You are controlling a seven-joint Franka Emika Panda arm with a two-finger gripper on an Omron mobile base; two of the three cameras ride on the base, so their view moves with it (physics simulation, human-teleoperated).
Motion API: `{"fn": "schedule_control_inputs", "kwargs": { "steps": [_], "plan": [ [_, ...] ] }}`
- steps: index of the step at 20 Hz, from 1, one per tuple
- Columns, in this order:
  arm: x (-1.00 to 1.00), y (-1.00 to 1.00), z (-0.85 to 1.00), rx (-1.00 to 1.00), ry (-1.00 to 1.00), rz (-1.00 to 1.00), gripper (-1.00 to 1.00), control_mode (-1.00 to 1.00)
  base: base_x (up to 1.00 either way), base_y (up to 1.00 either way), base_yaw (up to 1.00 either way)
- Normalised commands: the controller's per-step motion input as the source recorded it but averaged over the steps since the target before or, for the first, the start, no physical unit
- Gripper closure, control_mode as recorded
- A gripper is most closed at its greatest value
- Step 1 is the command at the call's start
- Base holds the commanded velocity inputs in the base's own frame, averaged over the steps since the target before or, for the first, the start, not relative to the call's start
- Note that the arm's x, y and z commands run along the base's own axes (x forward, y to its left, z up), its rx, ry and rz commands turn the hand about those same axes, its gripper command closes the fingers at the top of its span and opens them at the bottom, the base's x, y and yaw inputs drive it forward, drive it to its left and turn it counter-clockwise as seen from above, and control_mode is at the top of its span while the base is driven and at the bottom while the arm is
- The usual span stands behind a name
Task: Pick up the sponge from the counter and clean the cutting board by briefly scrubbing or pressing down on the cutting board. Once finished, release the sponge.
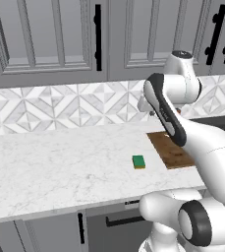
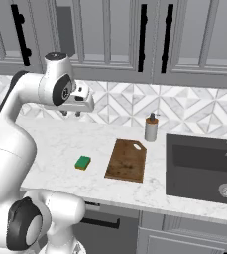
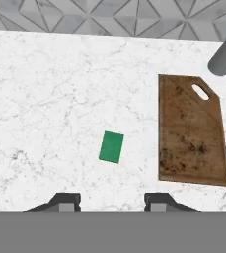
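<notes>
Hand (image 3: 112, 202) spread high above sponge (image 3: 111, 147), cutting board (image 3: 191, 131) beside it

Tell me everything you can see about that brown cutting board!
The cutting board is a flat, dark brown rectangle with a wood-grain look and darker blotches on top. One far corner is cut at a slant, with a small oval handle hole beside it. It lies flat on the white marble-look counter, between the little green sponge and the dark sink. A small dispenser bottle stands just behind it. Nothing rests on it or touches it.
</notes>
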Motion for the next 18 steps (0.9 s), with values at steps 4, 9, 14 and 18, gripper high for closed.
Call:
{"fn": "schedule_control_inputs", "kwargs": {
  "steps": [4, 9, 14, 18],
  "plan": [
    [-0.13, 0.01, -0.29, 0.00, 0.02, 0.01, -1.00, -1.00, 0.00, 0.00, 0.00],
    [-0.12, 0.17, -0.86, 0.00, 0.16, 0.00, -1.00, -1.00, 0.00, 0.00, 0.00],
    [0.01, 0.18, -0.39, -0.16, 0.08, 0.00, -1.00, -1.00, 0.00, 0.00, 0.00],
    [0.13, 0.00, -0.30, -0.04, 0.00, 0.00, -1.00, -1.00, 0.00, 0.00, 0.00]
  ]
}}
